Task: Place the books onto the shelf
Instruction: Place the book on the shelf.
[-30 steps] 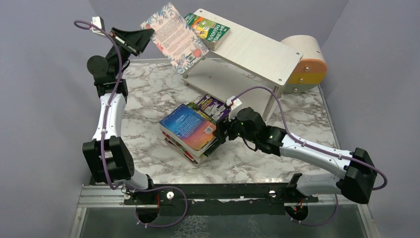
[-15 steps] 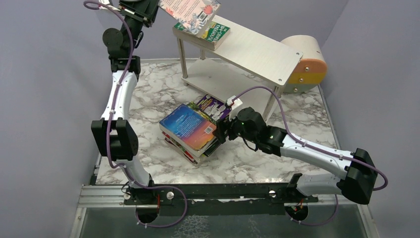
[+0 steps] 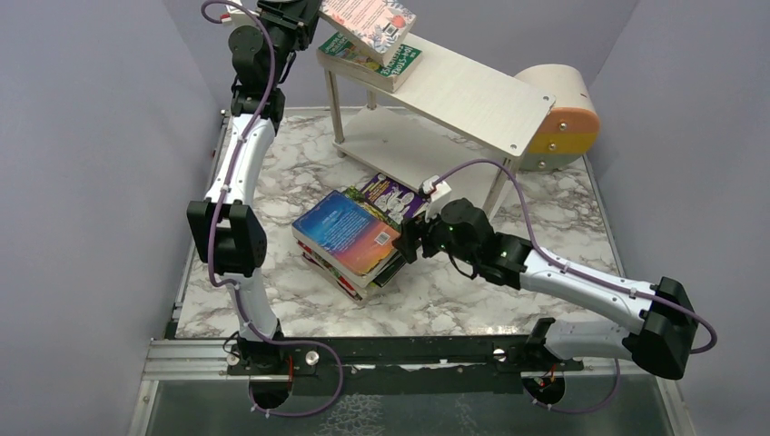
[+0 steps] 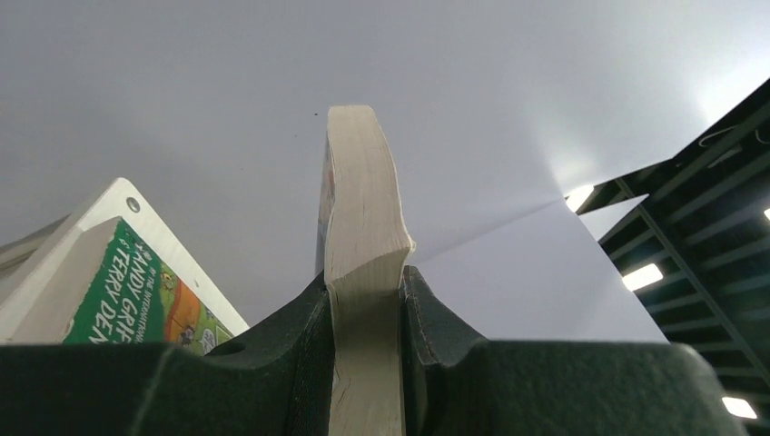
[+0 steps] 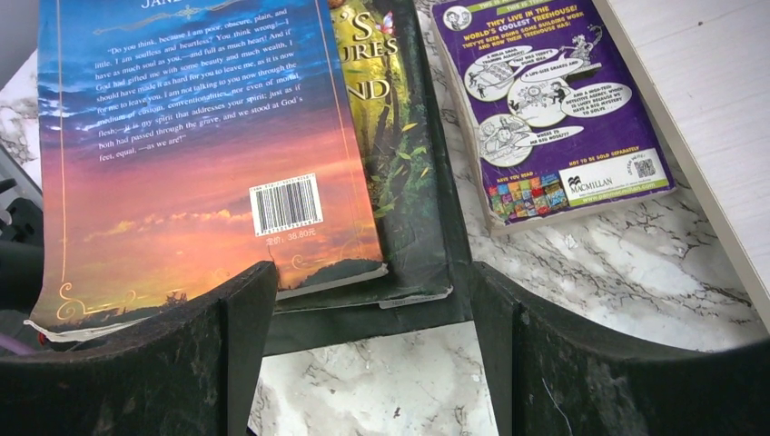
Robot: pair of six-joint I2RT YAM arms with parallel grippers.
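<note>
The left claw (image 4: 363,295) is clenched on the pink book (image 4: 358,182), its two dark fingers (image 4: 291,336) pinching the pale page edge so hard that the paper bows between them. Seen from above, this claw (image 3: 310,13) is raised high at the far left and carries the pink book (image 3: 368,18) tilted over the left end of the shelf (image 3: 472,91). Just under it a green book (image 3: 372,56) lies flat on the top board. I cannot tell whether the two books touch. In the wrist view the green book (image 4: 145,304) sits low to the left on the shelf (image 4: 95,222).

The right claw (image 5: 368,313) is spread wide and grasps nothing. Its fingers (image 5: 222,350) stand on either side of the near corner of the stack (image 3: 350,238), with bare marble between them. On top lies a blue book (image 5: 182,136) with an orange sunset and a barcode, and a dark book (image 5: 404,154) with gold letters is under it. Just beside them a purple book (image 5: 545,104) lies flat on the table (image 5: 599,272), close along the shelf's lower board. From above, the right claw (image 3: 409,243) is low at the stack's right edge. A round box (image 3: 563,118) stands behind the shelf's right end.
</note>
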